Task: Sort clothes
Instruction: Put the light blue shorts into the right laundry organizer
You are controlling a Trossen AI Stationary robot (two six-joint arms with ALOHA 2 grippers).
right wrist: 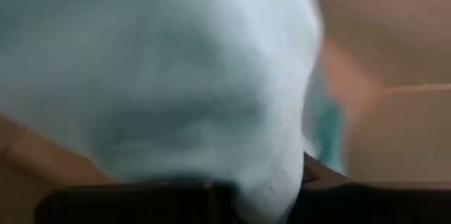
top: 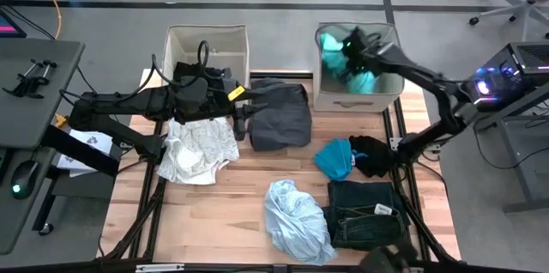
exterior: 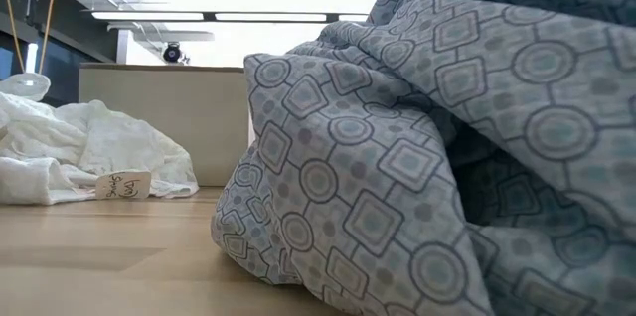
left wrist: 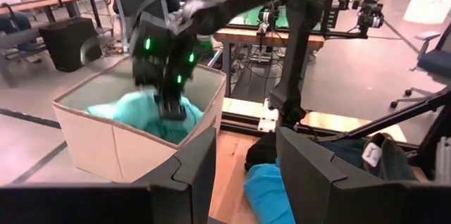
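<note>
In the high view the right pincer is down inside the right-hand beige bin at upper centre-right, against a teal garment lying there; whether its fingers are apart or together cannot be told. The left pincer, fingers apart, hovers at the edge of a dark grey garment, beside a white garment. Lower on the surface lie a pale silvery blue garment, a dark denim garment, a second teal garment and a black garment.
</note>
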